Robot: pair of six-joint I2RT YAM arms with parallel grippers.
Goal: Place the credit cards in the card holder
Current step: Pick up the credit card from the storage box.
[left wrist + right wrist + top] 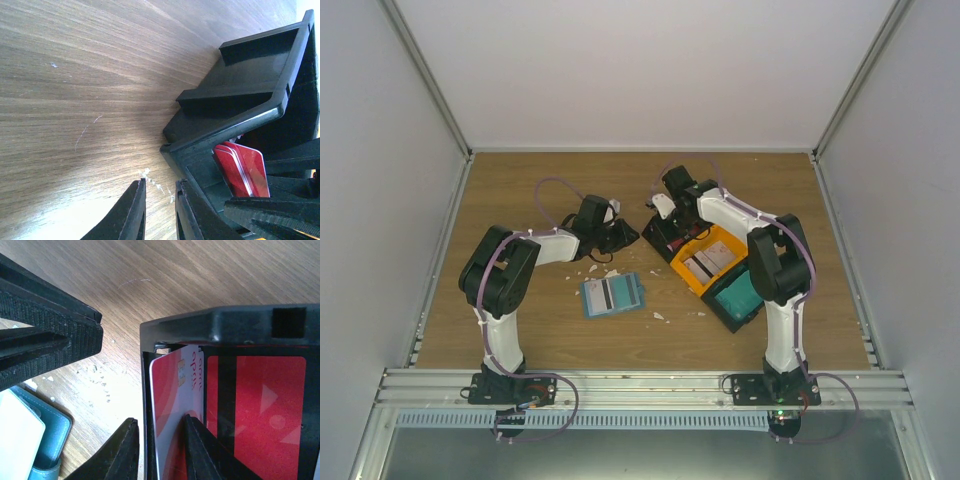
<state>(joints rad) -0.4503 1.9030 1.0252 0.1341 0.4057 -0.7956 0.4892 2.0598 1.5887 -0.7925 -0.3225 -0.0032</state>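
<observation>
A red-and-white credit card [175,390] stands on edge against the inner wall of a black tray [225,322]. A second red card [260,410] lies flat beside it. My right gripper [160,418] straddles that wall, one finger on the upright card's face and the other just outside the tray with a sliver of table showing. My left gripper [160,182] is narrowly open on bare table, its right finger against the tray's [240,112] outer corner, red cards [242,167] beyond. The teal card holder [612,295] lies open in front with a striped card on it.
An orange tray [685,272] holding pale cards and a teal block [738,296] sit to the right of the black tray [660,240]. White scraps [590,268] dot the table near the holder. Both grippers [625,237] [665,228] are close together at the tray.
</observation>
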